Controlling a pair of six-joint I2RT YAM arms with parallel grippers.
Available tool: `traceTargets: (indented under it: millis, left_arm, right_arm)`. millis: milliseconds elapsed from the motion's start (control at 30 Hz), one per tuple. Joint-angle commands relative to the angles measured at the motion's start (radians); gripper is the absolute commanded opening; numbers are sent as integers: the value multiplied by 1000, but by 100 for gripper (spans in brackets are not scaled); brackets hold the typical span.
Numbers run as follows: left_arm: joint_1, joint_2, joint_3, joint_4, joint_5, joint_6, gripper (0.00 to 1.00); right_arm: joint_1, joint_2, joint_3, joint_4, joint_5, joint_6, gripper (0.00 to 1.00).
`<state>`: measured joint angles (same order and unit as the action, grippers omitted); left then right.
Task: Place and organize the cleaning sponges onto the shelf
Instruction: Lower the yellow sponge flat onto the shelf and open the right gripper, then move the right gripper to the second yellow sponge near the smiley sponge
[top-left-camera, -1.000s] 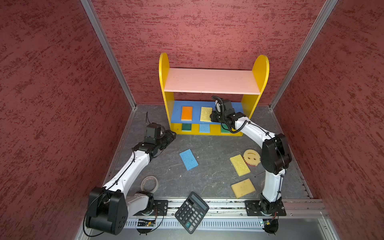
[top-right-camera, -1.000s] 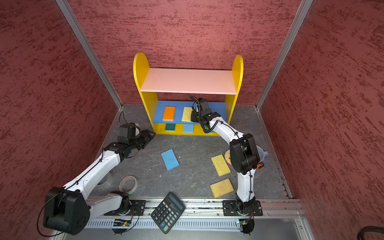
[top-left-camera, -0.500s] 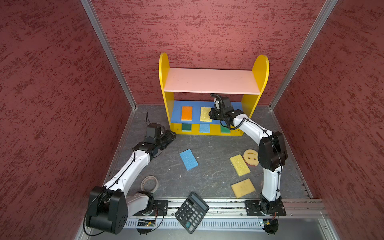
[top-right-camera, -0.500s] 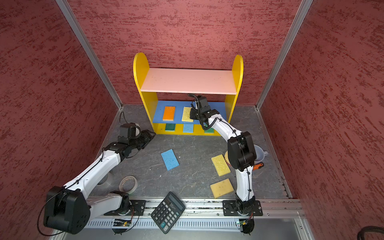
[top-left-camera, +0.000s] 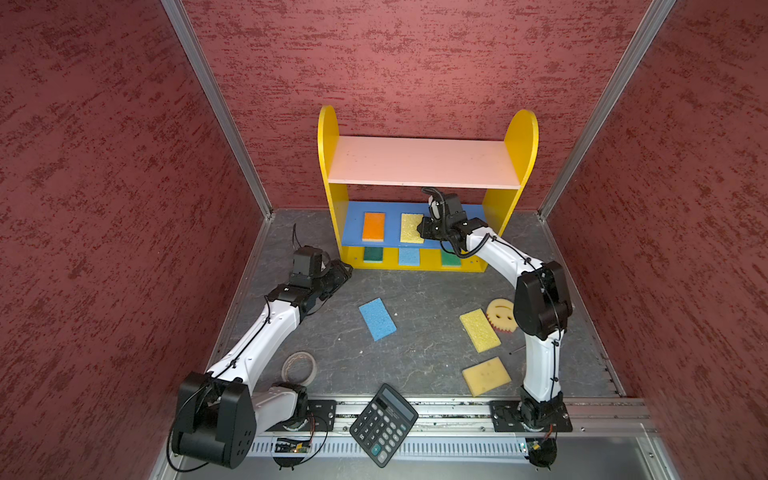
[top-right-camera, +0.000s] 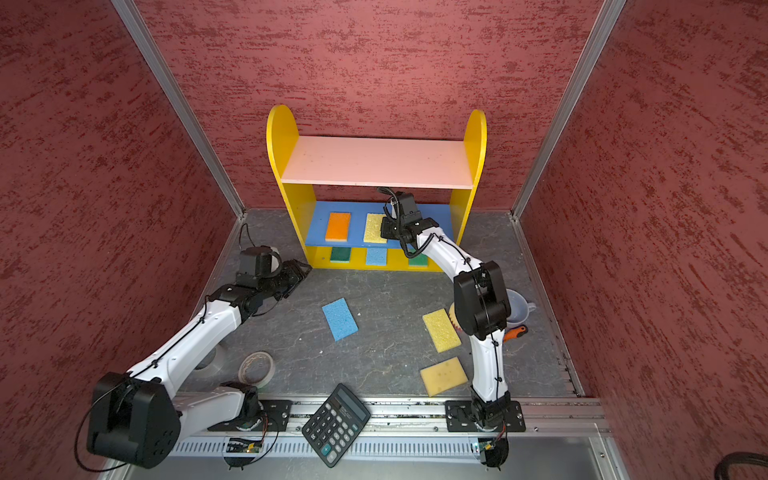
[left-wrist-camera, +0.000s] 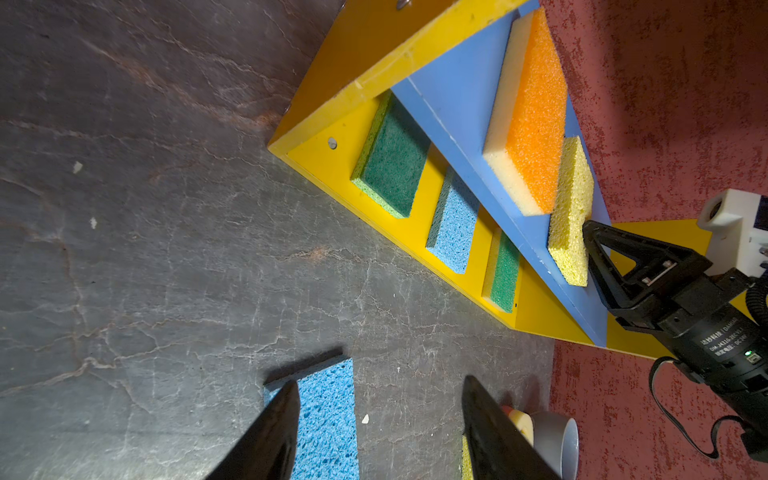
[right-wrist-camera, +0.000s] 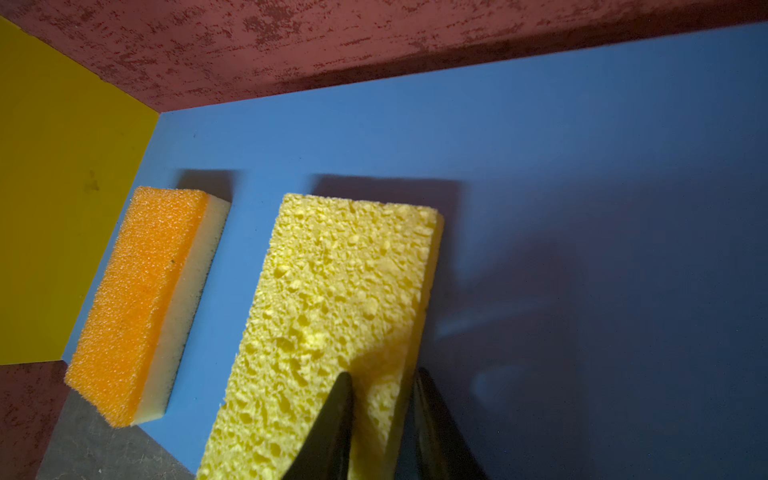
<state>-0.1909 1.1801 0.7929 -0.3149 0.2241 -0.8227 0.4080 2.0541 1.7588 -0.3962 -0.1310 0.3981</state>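
Calculator (top-left-camera: 383, 424), tape roll (top-left-camera: 299, 368), cup (top-right-camera: 519, 309) well apart from shelf (top-left-camera: 424, 160)

Your two arms match: white tubular links (top-left-camera: 266, 332) between black joint housings (top-left-camera: 540, 303), thin black cables tied along them, each on a black base plate (top-left-camera: 530, 415) with silver screws, at seven and five o'clock in both top views. Your left gripper (left-wrist-camera: 380, 381) has black tapered fingers (left-wrist-camera: 274, 432); white lettering and a green light mark the right wrist's black motor (left-wrist-camera: 706, 332)
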Motion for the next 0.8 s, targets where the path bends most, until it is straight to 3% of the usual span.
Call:
traceTargets:
  millis: [0, 200, 367, 567, 767]
  left_arm:
    - [-2, 10, 11, 7, -6, -1, 62]
    - [-2, 2, 16, 7, -8, 0, 62]
    - [-1, -14, 22, 2, -7, 10, 62]
    - [11, -44, 16, -14, -3, 25, 63]
    - [34, -63, 5, -16, 2, 30, 63]
  right_arm:
    - [-17, 15, 31, -35, -2, -24, 32]
    - [-16, -39, 32, -54, -26, -65, 35]
    - [-17, -172, -56, -49, -19, -66, 36]
    - [-15, -436, -337, -15, 7, -28, 36]
    - [-14, -683, -646, -107, 82, 12, 35]
